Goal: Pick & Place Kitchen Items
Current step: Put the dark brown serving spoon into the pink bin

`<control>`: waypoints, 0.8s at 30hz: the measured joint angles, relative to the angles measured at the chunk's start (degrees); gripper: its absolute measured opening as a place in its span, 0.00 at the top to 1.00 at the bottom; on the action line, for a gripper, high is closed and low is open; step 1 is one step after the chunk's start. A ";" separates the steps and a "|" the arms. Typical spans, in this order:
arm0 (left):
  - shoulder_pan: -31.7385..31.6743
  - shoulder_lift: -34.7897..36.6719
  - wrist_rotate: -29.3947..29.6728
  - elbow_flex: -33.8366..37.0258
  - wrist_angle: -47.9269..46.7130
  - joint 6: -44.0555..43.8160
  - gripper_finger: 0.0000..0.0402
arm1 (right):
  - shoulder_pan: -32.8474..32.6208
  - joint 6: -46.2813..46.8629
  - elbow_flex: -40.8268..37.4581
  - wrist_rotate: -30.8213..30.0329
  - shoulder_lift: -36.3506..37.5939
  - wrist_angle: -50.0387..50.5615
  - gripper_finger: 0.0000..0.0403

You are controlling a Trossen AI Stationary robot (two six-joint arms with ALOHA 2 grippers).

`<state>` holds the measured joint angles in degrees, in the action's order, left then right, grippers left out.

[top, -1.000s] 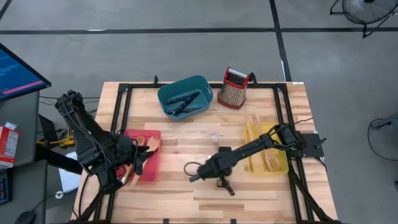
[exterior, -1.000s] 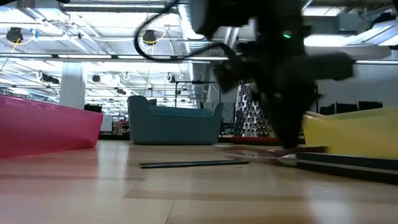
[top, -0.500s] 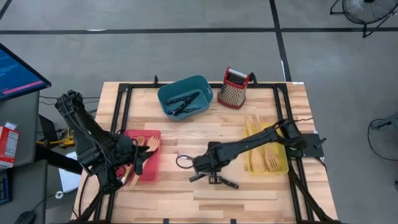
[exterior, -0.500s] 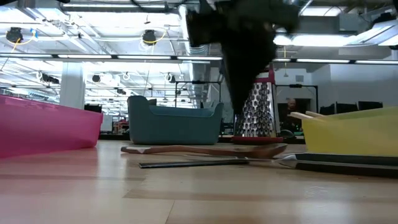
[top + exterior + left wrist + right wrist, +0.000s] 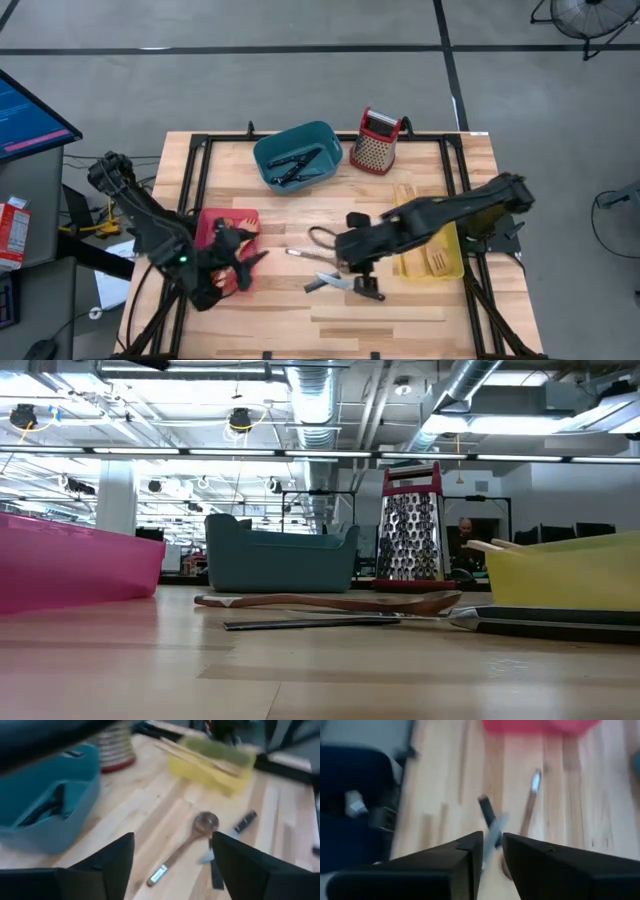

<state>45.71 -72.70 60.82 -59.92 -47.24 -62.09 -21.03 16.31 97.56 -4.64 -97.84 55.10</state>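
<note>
**Desk:** Where are the grippers, and how do their jaws stand?

**Photographer:** The left gripper (image 5: 173,839) hangs just off the red bin (image 5: 208,221), jaws spread wide and empty. The right gripper (image 5: 492,842) hovers well above the loose utensils, its fingers a narrow slit apart with nothing between them.

**Desk:** And the kitchen items?

**Photographer:** A dark wooden spoon (image 5: 199,828) lies on the table ahead of the left gripper, between the two tools. A black-handled knife (image 5: 345,284) lies below the right gripper, close beside the spoon. More utensils sit in the yellow bin (image 5: 452,266) behind the right gripper.

**Desk:** The risk?

**Photographer:** Crowding, I'd judge. Spoon and knife lie so close that wide jaws could catch both, or nudge one across the wood. Both arms reaching for the same patch could also collide.
</note>
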 joint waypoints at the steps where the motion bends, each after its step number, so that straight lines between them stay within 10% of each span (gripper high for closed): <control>1: -1.77 -0.53 -2.54 0.00 3.45 5.23 0.37 | -0.51 0.23 0.02 -0.35 1.54 -0.88 0.78; 11: -20.51 -12.74 -36.87 -0.02 33.03 47.04 0.34 | -8.33 2.26 -0.02 -11.91 10.80 -1.72 0.78; 24: -31.76 -26.72 -51.55 -0.02 35.15 61.33 0.35 | -15.46 3.26 -0.35 -16.52 11.31 -1.38 0.78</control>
<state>13.95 -99.42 9.27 -59.94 -12.09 -0.75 -36.49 19.57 97.21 -21.17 -86.52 53.71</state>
